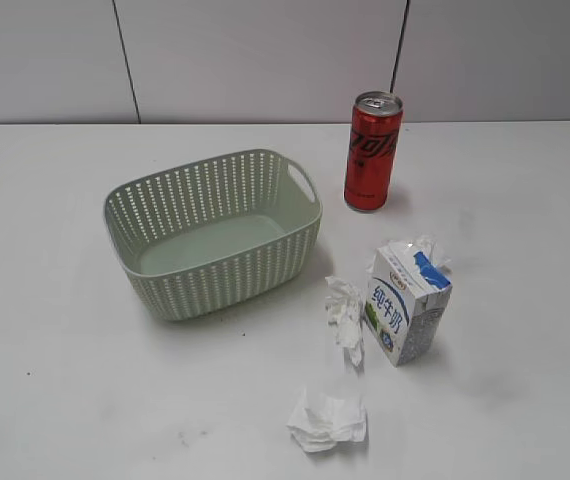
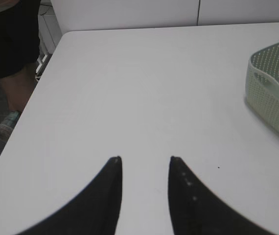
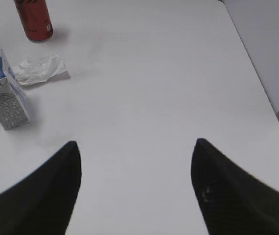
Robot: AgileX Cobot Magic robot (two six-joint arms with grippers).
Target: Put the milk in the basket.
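Observation:
The milk [image 1: 407, 300] is a small white carton with a blue top patch and blue lettering. It stands upright on the white table, right of centre, and shows at the left edge of the right wrist view [image 3: 5, 88]. The pale green slotted basket [image 1: 213, 232] stands empty to its left; its corner shows in the left wrist view [image 2: 275, 85]. My left gripper [image 2: 144, 159] is open and empty over bare table, left of the basket. My right gripper [image 3: 135, 144] is wide open and empty, to the right of the milk. Neither gripper shows in the exterior view.
A red can [image 1: 372, 152] stands behind the milk, near the wall. Crumpled white tissues lie beside the carton [image 1: 345, 315], behind it [image 3: 39, 69] and near the front [image 1: 327, 422]. The table's left edge [image 2: 29, 105] and right edge [image 3: 257, 83] are close.

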